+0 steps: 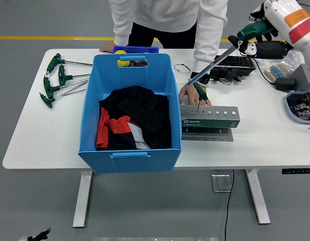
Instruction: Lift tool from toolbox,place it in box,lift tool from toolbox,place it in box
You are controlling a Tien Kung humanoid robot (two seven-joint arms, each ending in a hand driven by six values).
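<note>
My right hand (256, 34) is up at the far right, shut on the green handle of a long T-wrench (215, 61). Its steel shaft slants down-left, with the tip over the table just right of the blue box (89, 105). The box holds black and red cloth (132, 118). Right of the box stands the grey tool rack (210, 116) with one green-handled tool (199, 91) standing in it. A person's hand (189, 95) rests at that tool and the rack's left end. Only a sliver of my left hand (37, 234) shows at the bottom left corner.
Several green T-wrenches (57, 78) lie at the table's left end. A black case (230, 63), a grey box (305, 75) and a tray of parts (300, 106) sit at the right. A small blue bin (135, 49) stands behind the box. The person leans over the far edge.
</note>
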